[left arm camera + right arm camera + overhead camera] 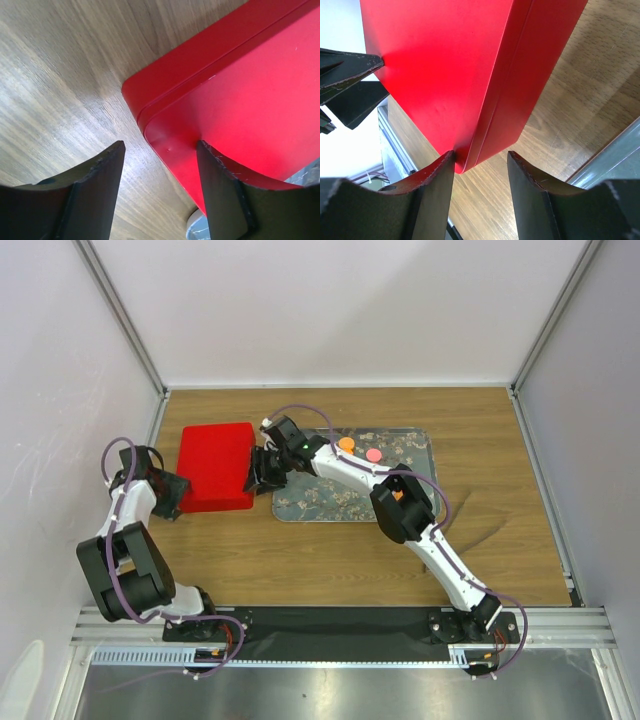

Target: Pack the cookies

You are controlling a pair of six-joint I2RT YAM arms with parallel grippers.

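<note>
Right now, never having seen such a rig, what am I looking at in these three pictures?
Two robot arms are bolted to a wooden table. The wide picture looks down from above; the other two come from cameras on each wrist, showing that arm's own black fingers. On the table sit a red box and a patterned tray with an orange cookie and a pink cookie. The left gripper and right gripper each stand open at a corner of the box; nothing looks held.
</note>
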